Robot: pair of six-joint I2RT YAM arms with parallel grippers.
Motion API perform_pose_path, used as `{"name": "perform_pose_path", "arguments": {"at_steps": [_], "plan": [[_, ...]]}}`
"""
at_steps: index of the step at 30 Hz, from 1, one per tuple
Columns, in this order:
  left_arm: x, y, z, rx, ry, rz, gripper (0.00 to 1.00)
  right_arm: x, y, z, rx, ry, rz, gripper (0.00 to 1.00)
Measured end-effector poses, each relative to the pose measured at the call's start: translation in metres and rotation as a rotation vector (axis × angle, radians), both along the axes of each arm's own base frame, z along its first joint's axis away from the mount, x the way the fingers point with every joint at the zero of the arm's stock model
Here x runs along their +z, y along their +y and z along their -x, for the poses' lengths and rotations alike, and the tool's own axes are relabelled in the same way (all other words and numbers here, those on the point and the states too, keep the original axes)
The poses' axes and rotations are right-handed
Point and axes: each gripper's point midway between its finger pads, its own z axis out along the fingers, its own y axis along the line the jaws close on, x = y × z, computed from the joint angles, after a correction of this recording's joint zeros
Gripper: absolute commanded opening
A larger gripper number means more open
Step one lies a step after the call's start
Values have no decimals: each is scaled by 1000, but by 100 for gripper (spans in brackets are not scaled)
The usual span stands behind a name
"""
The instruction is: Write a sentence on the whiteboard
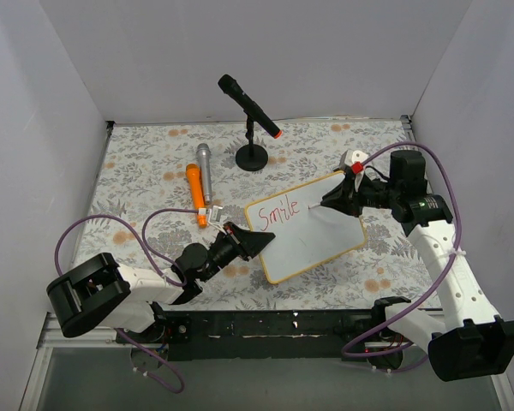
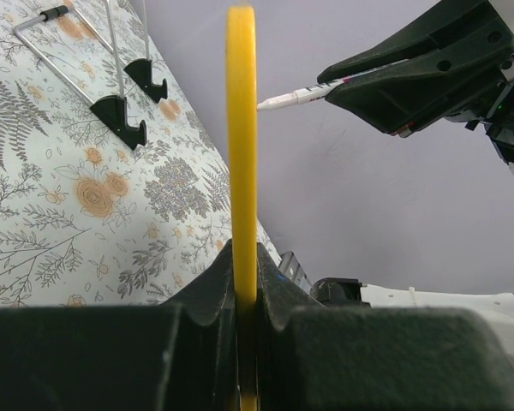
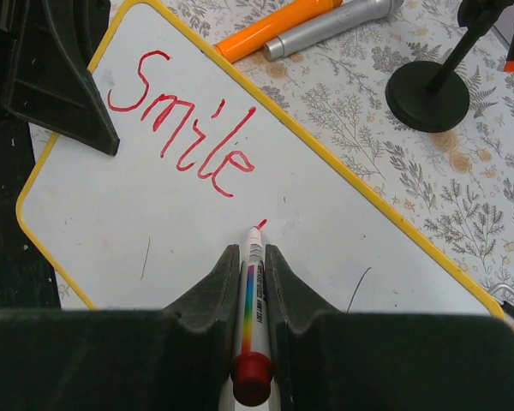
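Observation:
The whiteboard (image 1: 313, 235), white with a yellow rim, lies tilted at the table's middle. It also shows in the right wrist view (image 3: 137, 214). The red word "Smile" (image 1: 278, 214) is written on it, large in the right wrist view (image 3: 184, 120), with a short red mark after it under the pen tip. My left gripper (image 1: 255, 244) is shut on the board's yellow edge (image 2: 242, 154). My right gripper (image 1: 332, 201) is shut on a white marker (image 3: 254, 291) with a rainbow label and a red end, its tip touching the board.
A black microphone on a round stand (image 1: 251, 116) is at the back. An orange microphone (image 1: 194, 193) and a silver microphone (image 1: 204, 167) lie left of the board. Grey walls close in the floral table. A wire stand with black feet (image 2: 120, 111) shows in the left wrist view.

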Motion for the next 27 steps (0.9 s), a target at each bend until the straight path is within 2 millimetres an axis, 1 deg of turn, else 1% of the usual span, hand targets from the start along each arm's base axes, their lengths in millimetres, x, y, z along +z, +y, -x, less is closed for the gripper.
{"name": "perform_pose_path", "arguments": {"at_steps": [4, 7, 10, 17, 27], "plan": [[0, 0, 0, 1, 0, 0, 0, 0, 0, 3, 9, 4, 2, 1], [-1, 0, 0, 1, 1, -1, 0, 4, -1, 1, 0, -8, 6, 1], [-1, 0, 0, 1, 1, -1, 0, 10, -6, -6, -34, -28, 11, 1], [0, 0, -1, 2, -1, 1, 0, 14, -15, -22, -111, -46, 16, 1], [0, 1, -2, 6, -2, 1, 0, 20, -15, -38, -142, -51, -5, 1]]}}
